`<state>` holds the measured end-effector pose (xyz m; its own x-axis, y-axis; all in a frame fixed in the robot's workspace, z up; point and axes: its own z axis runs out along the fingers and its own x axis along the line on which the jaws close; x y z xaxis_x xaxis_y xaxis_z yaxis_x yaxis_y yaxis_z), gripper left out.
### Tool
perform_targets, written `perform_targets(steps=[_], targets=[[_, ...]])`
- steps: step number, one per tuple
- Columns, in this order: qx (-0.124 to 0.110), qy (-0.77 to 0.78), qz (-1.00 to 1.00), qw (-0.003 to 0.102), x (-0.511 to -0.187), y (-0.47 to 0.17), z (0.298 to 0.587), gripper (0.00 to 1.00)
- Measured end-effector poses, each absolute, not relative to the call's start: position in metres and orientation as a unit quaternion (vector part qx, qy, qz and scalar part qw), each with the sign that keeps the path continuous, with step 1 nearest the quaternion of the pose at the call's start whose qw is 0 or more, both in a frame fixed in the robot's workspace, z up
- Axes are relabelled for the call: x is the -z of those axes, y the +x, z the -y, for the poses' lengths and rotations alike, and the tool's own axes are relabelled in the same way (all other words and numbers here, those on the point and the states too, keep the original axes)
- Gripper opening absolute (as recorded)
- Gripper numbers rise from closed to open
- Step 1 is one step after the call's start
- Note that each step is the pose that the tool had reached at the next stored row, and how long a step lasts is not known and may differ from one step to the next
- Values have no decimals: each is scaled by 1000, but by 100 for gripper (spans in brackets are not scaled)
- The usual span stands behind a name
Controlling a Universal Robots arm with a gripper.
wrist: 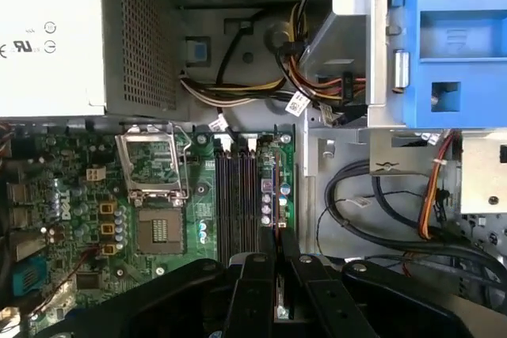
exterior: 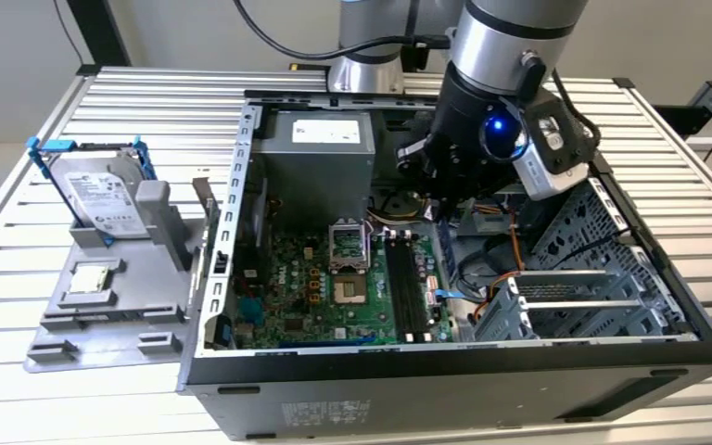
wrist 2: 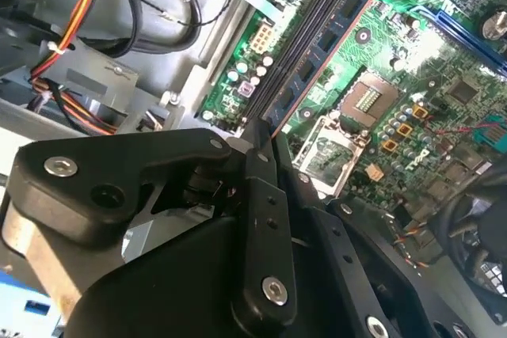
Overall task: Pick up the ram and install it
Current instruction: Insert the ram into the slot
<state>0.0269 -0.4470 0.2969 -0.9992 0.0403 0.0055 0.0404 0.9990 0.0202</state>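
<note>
The gripper (wrist 2: pixel 260 134) is down inside the open computer case (exterior: pixel 455 357). Its 2 black fingers are drawn nearly together, pinching the ram (wrist 2: pixel 326 41) near its middle between them. In the first wrist view the gripper (wrist: pixel 277 255) has only a thin sliver of board between its tips.

From that pinch the ram (wrist: pixel 268 191) reaches out on both sides of the fingers, standing on its long edge. It is a dark blue-green stick with a row of black chips on the face. It sits near the CPU socket (wrist: pixel 158 231) and runs the same way as the black memory slots (wrist: pixel 238 203) alongside that socket. I cannot tell whether its lower edge is already down in a slot or just above one.

It looks to me like a light, stiff, thin board. It should be easy to lift but unforgiving if bent or twisted, and the chips and contact edge are best left untouched. The flat faces close to an end, or the bare upper edge, seem the sound places to hold. Held near its middle, as here, either end could swing or dip, so the stick would need to stay square to the slot.

Beyond the CPU socket on the far side from the ram is the green motherboard (exterior: pixel 319 287). The grey power supply (exterior: pixel 319 139) is past the socket's far end. A silver hard drive (exterior: pixel 103 195) rests on a stand outside the case, well apart from the socket.
</note>
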Motion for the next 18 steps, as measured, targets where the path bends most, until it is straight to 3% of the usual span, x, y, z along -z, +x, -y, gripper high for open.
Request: perform_targets(steps=[18], targets=[[10,-21,1000,2,-264,25,447,0]])
